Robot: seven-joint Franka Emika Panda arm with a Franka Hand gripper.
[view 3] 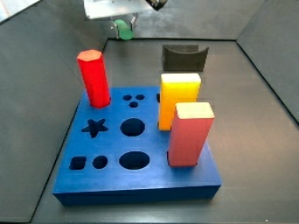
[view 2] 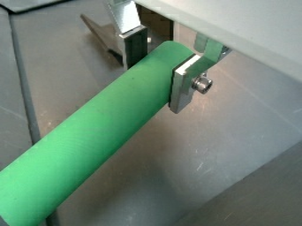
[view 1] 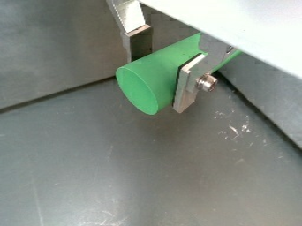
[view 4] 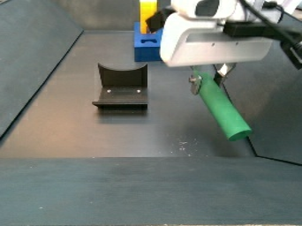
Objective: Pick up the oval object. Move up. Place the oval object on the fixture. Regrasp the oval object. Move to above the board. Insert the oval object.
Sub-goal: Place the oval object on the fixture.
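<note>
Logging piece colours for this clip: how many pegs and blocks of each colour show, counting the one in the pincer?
Green: 1, the oval object, held in the pincer off the floor
Red: 1, hexagonal peg
Yellow: 1, block
Yellow-topped red: 1, block
Total: 4

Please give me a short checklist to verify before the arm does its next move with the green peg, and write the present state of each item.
1. Hand is shut on the oval object: ok, silver plates press both sides in both wrist views.
2. Oval object is off the floor: ok, it hangs tilted below the hand in a side view.
3. Fixture top is free to receive it: ok, nothing lies in the notch.
4. Hand is above the fixture: not ok, it is to one side of it.
5. Grip is near the middle of the peg: not ok, it holds close to one end.
6. Oval hole in the board is free: ok, it is empty.
</note>
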